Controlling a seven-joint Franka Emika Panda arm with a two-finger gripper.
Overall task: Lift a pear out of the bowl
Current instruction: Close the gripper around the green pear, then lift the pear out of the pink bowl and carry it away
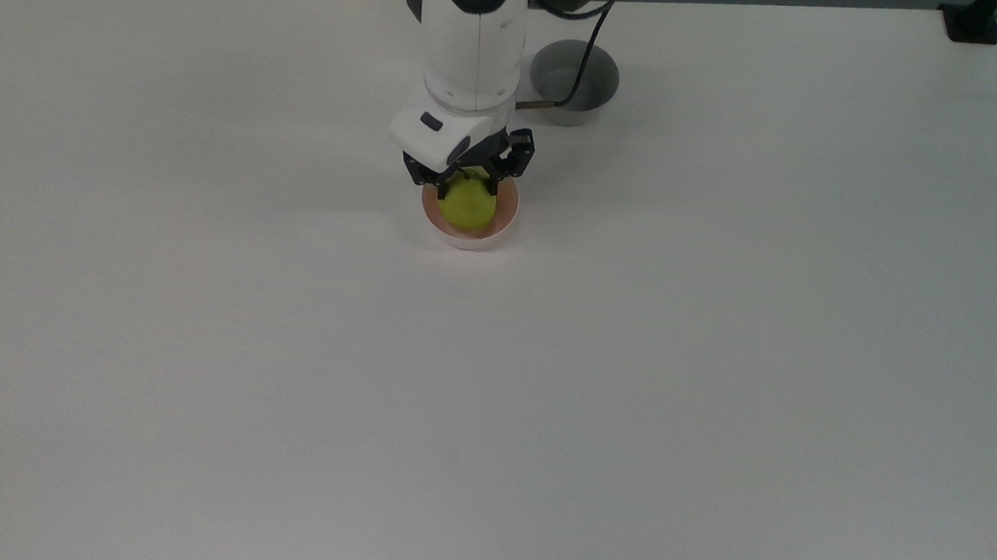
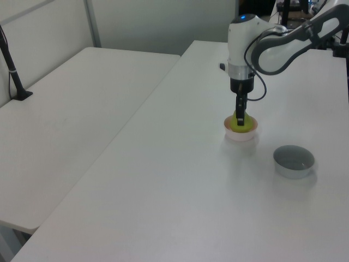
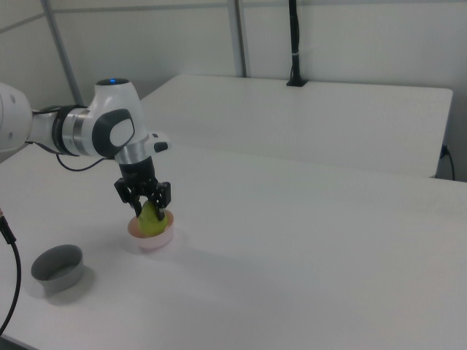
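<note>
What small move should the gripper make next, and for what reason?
Probably lift straight up. The gripper is closed on the yellow-green pear, which sits only partly above the rim of the small pale pink bowl, so a vertical rise should clear it.

I'm looking into a robotics lab: a white Franka arm [image 3: 87, 131] works over a broad, plain white surface [image 1: 493, 382], a second white surface [image 3: 306, 117] stands beyond its far edge, a black clamped pole [image 3: 294, 44] rises there, pale partition walls [image 3: 350, 36] behind, cables [image 1: 583, 54] trailing off the arm.
</note>
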